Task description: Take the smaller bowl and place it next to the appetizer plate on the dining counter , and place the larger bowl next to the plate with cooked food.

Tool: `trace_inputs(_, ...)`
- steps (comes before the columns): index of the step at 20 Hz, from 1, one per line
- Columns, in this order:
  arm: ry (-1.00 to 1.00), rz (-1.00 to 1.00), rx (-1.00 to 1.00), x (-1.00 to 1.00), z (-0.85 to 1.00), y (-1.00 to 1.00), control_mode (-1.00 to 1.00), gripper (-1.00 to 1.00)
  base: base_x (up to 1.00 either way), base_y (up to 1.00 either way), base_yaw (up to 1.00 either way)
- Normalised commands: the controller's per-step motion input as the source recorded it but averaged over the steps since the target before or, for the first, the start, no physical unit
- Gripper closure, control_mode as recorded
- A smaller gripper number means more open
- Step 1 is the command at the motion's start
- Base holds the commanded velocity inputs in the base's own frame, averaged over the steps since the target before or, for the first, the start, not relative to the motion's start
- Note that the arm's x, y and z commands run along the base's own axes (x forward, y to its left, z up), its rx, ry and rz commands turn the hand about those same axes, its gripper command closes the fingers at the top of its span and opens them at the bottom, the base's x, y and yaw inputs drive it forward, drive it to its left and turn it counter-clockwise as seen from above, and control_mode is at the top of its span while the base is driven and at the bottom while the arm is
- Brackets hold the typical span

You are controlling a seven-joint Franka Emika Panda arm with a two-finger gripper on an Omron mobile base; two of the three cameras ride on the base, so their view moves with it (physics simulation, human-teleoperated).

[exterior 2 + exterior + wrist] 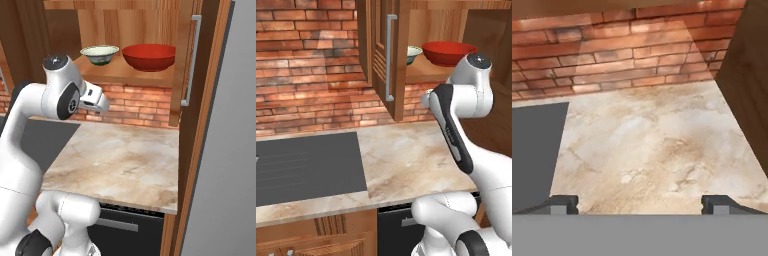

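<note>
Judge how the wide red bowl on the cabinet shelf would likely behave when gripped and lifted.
The red bowl looks rigid and glossy, so probably slippery at the rim. Its wide, rounded body may rock or tip if pinched on one side. It sits close beside the smaller bowl, so nudging risks contact.

Half hidden behind the open cabinet door (387, 55) in the left base view, the smaller bowl (414, 54); masked at its right rim by the arm's elbow, the larger bowl (446, 53).

2 bowls: 1 small pale bowl (100, 54), 1 red bowl (149, 56), 1 cooktop (306, 167)
</note>
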Motion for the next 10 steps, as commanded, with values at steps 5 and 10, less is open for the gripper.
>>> trace_inputs(5,-0.17,-0.23,0.2,-0.05,0.71,-0.42,-1.0,-1.0,0.0,0.0,0.0)
trace_inputs(10,-0.23,-0.27,0.22,0.0,0.38,-0.22,-1.0,-1.0,0.0,0.0,0.0)
